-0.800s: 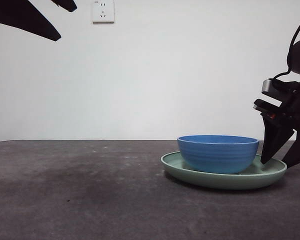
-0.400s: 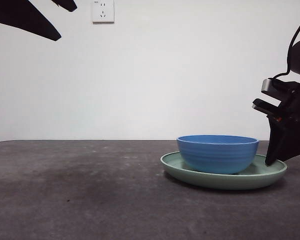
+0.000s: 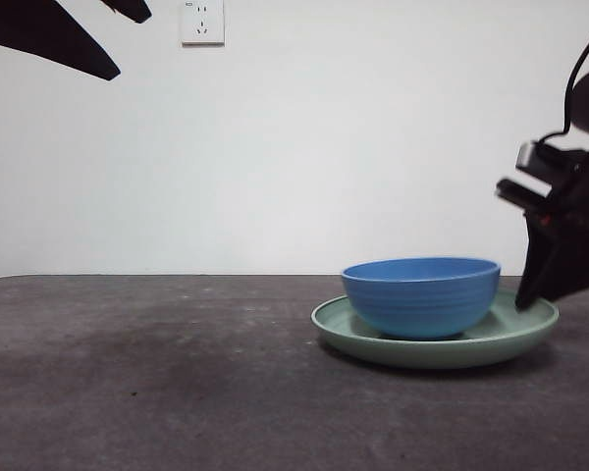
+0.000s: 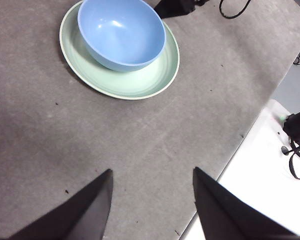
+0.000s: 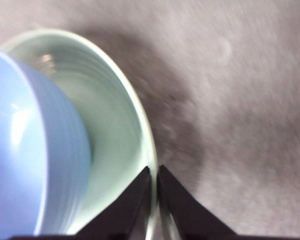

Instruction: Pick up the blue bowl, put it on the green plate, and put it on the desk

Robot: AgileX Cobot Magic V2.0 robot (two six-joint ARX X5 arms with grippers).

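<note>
The blue bowl (image 3: 422, 299) sits in the green plate (image 3: 432, 351) on the desk (image 3: 177, 373), right of middle. My right gripper (image 3: 528, 299) is shut on the plate's right rim, one jaw inside and one outside, as the right wrist view (image 5: 154, 172) shows. The plate (image 5: 115, 125) and bowl (image 5: 30, 150) tilt a little, with the gripped side raised. My left gripper (image 4: 152, 175) is open and empty, high above the desk and well away from the plate (image 4: 140, 82) and bowl (image 4: 122, 32). It shows as a black tip at the top left (image 3: 49, 34).
A white wall socket (image 3: 202, 22) is on the back wall. In the left wrist view the desk's edge (image 4: 240, 145) runs beside a white floor with black cables (image 4: 295, 160).
My right gripper's jaws, open astride the plate's rim a second ago, have shut on it. The plate and bowl have shifted slightly left and their right side has risen.
</note>
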